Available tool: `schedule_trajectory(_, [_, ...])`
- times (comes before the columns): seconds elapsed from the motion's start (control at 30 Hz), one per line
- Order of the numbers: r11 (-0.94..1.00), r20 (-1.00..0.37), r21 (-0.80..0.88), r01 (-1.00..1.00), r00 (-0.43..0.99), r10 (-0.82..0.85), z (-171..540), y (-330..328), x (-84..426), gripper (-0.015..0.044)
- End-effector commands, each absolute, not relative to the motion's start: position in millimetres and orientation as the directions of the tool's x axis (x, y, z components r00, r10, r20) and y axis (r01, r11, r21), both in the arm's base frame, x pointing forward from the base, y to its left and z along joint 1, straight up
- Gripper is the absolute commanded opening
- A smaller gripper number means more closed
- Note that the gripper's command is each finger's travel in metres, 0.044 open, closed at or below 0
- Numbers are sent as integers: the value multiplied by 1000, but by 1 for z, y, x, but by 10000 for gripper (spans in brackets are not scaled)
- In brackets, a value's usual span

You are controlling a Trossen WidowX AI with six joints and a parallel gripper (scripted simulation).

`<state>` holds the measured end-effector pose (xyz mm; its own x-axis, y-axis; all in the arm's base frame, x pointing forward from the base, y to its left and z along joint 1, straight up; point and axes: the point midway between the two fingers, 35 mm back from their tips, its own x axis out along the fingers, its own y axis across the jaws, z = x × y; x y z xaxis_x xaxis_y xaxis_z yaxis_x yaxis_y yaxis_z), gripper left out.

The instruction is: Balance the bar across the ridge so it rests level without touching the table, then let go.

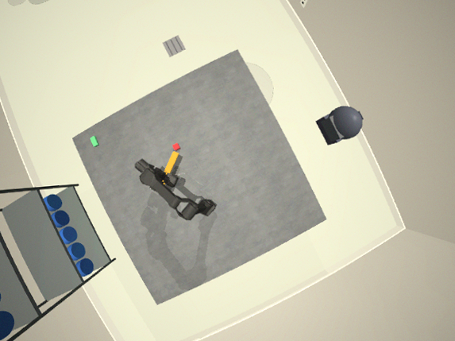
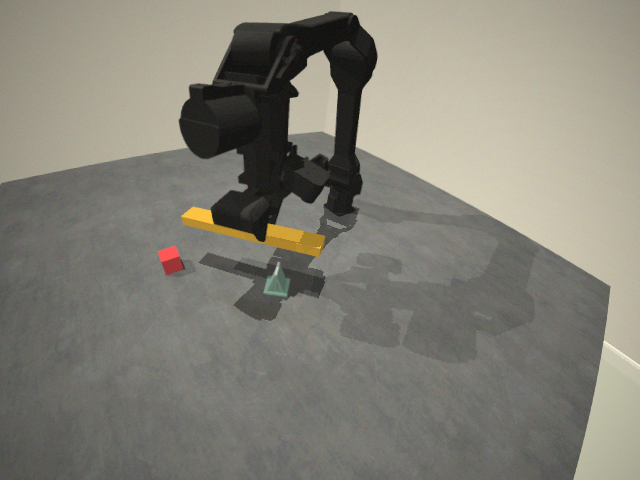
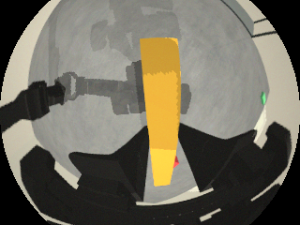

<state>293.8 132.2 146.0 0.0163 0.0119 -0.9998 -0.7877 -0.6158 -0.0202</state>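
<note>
The orange-yellow bar (image 1: 171, 163) (image 2: 297, 236) (image 3: 161, 105) is held in the air, its shadow apart from it on the grey table top. My gripper (image 2: 267, 230) (image 3: 162, 127) is shut on the bar, one finger on each side, around its middle part. The small pale green ridge (image 2: 277, 284) stands on the table below the bar, which does not touch it. In the exterior view the ridge shows lower in the picture than the bar's right half. The ridge is not visible in the wrist view and is hidden or too small to tell in the top view.
A red cube (image 1: 176, 146) (image 2: 170, 260) (image 3: 176, 162) lies on the table near the bar's far end. A green block (image 1: 94, 141) (image 3: 263, 97) lies near a table corner. A shelf with blue cylinders stands beyond the table's left edge in the top view.
</note>
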Motion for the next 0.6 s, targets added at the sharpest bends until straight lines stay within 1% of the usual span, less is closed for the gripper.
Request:
schedule_trajectory(0.0, [-670, -1000, -26, -742, 24, 12, 148, 149, 288, 0])
schedule_trajectory(0.3, [-753, -1000, -26, -658, 22, 15, 148, 177, 269, 0])
schedule_trajectory(0.57, [-758, -1000, -26, -652, 22, 15, 142, 179, 267, 0])
